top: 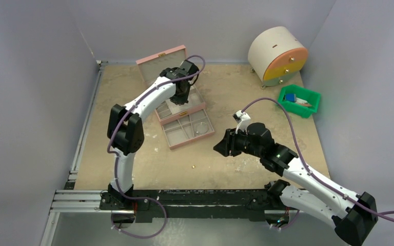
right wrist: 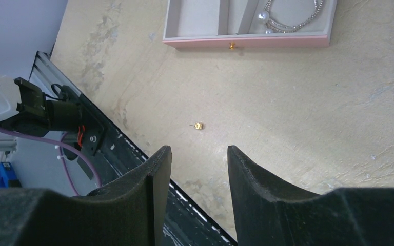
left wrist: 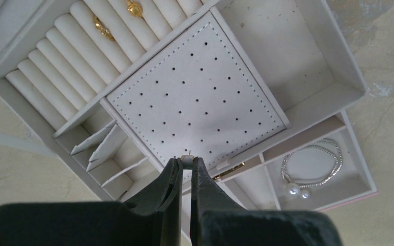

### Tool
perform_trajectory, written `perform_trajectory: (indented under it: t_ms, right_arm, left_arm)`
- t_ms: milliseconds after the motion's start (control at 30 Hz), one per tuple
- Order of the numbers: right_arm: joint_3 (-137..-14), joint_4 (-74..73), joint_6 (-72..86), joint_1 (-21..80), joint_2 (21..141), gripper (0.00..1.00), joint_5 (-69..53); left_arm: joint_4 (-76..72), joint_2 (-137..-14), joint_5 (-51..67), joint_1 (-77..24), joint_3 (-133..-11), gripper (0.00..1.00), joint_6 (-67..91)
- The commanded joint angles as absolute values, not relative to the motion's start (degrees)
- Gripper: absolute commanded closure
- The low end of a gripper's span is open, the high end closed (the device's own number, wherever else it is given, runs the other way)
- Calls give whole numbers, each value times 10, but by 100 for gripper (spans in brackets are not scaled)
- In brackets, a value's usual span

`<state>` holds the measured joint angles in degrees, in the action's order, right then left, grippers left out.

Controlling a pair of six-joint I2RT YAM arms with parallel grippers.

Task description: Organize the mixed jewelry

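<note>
My left gripper (left wrist: pixel 185 164) is pinched together on a tiny stud (left wrist: pixel 186 159), tips pointing down over the open pink box (top: pixel 160 60). Just beyond the fingertips lies the white perforated pad (left wrist: pixel 197 92); whether the stud touches its near edge, I cannot tell. Farther out and to the left of the tips, a gold ring (left wrist: pixel 102 26) and a second gold ring (left wrist: pixel 133 7) sit tucked in the ring rolls (left wrist: pixel 56 61). To the right of the tips and lower, the silvery bracelet (left wrist: pixel 337 163), with two pearls at its ends, lies in a compartment of the pulled-out drawer (right wrist: pixel 246 41).

My right gripper (right wrist: pixel 199 154) hangs with its jaws apart and nothing between them, above the bare table (right wrist: pixel 313 128). A gold stud (right wrist: pixel 199 125) lies alone on the table just ahead of the gap between the fingers, and clear of both. The drawer front with its small gold knob is well beyond it, the bracelet showing inside.
</note>
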<state>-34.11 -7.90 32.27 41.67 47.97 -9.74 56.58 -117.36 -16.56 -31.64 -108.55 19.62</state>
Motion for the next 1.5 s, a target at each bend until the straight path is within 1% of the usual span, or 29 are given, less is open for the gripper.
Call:
perform_trajectory:
  t_ms: [0,267,667,833,1467]
  right_arm:
    - [-368,-75,311,417,478,53,-94]
    - [-368,-71,311,417,486,53,-97]
    - [-367,-65,311,417,497,53,-102]
    - [-367,-64,311,417,497,53,-102]
    - [-364,-64,313,417,495,53,-102]
  left_arm:
    - [576,-1194,-174,-314,-1132,100,178]
    - [565,-1211,-156,-297,-1146,100,178]
    - [556,-1219,-149,-293,-1133,100,178]
    - [548,-1218,-127,-292,-1123,100,176]
    - [546,-1230,-140,-291,-1116,100,177]
